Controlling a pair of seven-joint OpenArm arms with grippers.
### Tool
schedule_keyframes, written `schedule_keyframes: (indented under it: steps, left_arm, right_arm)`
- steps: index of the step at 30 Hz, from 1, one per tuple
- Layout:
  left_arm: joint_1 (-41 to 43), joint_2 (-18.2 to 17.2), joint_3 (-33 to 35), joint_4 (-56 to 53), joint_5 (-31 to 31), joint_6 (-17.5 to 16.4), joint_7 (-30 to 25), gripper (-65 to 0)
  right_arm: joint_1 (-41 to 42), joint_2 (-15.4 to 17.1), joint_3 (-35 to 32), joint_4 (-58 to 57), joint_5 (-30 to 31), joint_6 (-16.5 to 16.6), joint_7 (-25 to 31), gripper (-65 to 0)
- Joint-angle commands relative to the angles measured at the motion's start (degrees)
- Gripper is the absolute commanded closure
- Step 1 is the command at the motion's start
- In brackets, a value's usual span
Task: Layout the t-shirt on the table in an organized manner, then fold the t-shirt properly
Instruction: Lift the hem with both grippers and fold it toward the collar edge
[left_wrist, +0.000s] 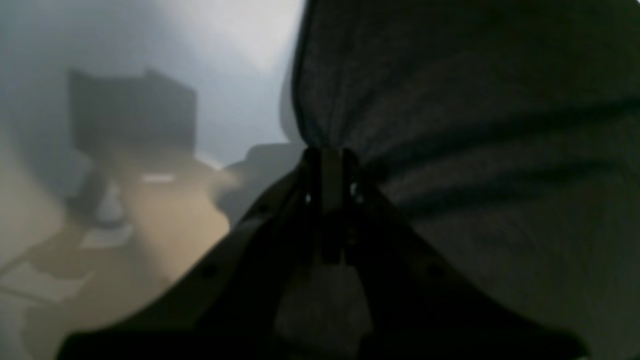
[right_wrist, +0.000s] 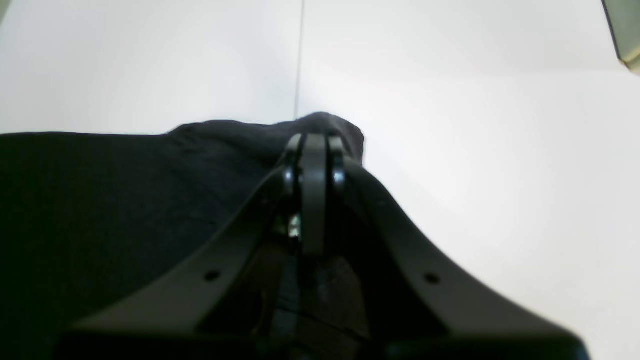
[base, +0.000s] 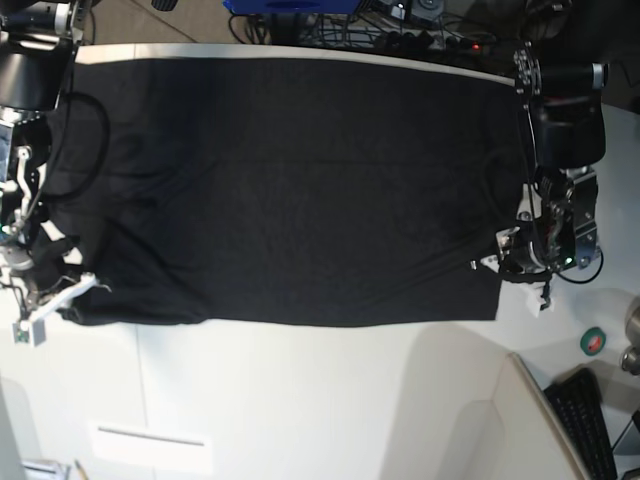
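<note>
In the left wrist view, the left gripper (left_wrist: 330, 170) is pressed tight together, with a bunch of the black t-shirt (left_wrist: 475, 125) squeezed between its tips. The cloth fans up and to the right from the pinch in soft folds. Past it the table top is all blurry, with only dim grey and tan shapes.

In the right wrist view, the right gripper (right_wrist: 315, 150) is also squeezed closed, and a bump of the t-shirt (right_wrist: 125, 200) sits at its tips. The black cloth spreads away to the left. Beyond it lies the white table (right_wrist: 475, 150), with a thin seam line (right_wrist: 299, 60) running straight away from the gripper.

In the base view, the t-shirt (base: 290, 190) is stretched wide between the two arms, like a big dark sheet. It looks plain black here. The bottom edge runs nearly straight. The right gripper (base: 62, 296) holds the corner on this view's left, and the left gripper (base: 505, 262) holds the corner on this view's right. Whether the middle of the shirt touches the table (base: 300, 400) cannot be told. The white top shows below the shirt, and a thin strip of it shows at the far edge.

On the table at the lower right lie a black keyboard (base: 585, 420) and a green roll of tape (base: 593, 341). Cables (base: 410, 30) lie behind the far edge.
</note>
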Motion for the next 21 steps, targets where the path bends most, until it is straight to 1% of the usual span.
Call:
schedule_keyframes:
  steps: [1, 4, 7, 10, 13, 14, 16, 17, 18, 19, 20, 21]
  left_arm:
    - [0.7, -1.0, -2.4, 4.8, 0.0, 0.1, 1.6, 0.0]
    - [6.1, -0.8, -7.0, 15.8, 0.3, 0.1, 8.9, 0.0]
    - [11.1, -0.7, -7.9, 22.7, 0.2, 0.1, 14.4, 0.0]
    - [14.4, -0.7, -8.1, 24.0, 0.0, 0.1, 16.8, 0.0]
    - [16.5, -0.7, -8.6, 24.1, -0.2, 0.1, 16.9, 0.0]
    - [16.9, -0.7, -8.6, 24.1, -0.2, 0.1, 16.9, -1.8]
    - [17.9, -0.7, -8.6, 25.8, -0.2, 0.1, 17.0, -22.7]
    - [18.8, -0.7, -8.7, 27.5, -0.2, 0.1, 17.0, -31.9]
    - [19.4, -0.7, -8.7, 29.5, -0.2, 0.1, 17.0, -38.8]
    - [19.8, -0.7, -8.8, 31.6, -0.3, 0.1, 17.0, -43.4]
    - [20.1, -0.8, -9.5, 33.3, -0.3, 0.1, 17.1, -45.6]
    - [19.7, -0.8, -10.9, 34.6, -0.3, 0.1, 17.3, -45.3]
  right_arm:
    - [1.2, 0.9, 0.2, 0.9, 0.4, 0.1, 1.5, 0.0]
    - [1.2, 1.1, 0.2, 0.9, 0.4, 0.1, 1.5, 0.0]
    - [1.2, 1.0, 0.1, 0.9, 0.4, 0.1, 1.5, 0.0]
    - [1.2, 0.7, 0.0, 0.9, 0.4, 0.1, 1.5, 0.0]
    - [1.3, 0.7, 0.0, 0.9, 0.4, 0.1, 1.5, 0.0]
    - [1.3, 0.7, 0.0, 0.9, 0.4, 0.1, 1.5, 0.0]
    - [1.3, 0.7, 0.0, 0.9, 0.4, 0.1, 1.5, 0.0]
    - [1.3, 0.7, 0.0, 0.9, 0.4, 0.1, 1.5, 0.0]
    - [1.3, 0.7, 0.0, 0.9, 0.4, 0.1, 1.5, 0.0]
    - [1.3, 0.7, 0.0, 0.9, 0.4, 0.1, 1.5, 0.0]
    - [1.3, 0.7, 0.0, 0.9, 0.4, 0.1, 1.5, 0.0]
    - [1.3, 0.7, 0.0, 0.9, 0.4, 0.1, 1.5, 0.0]
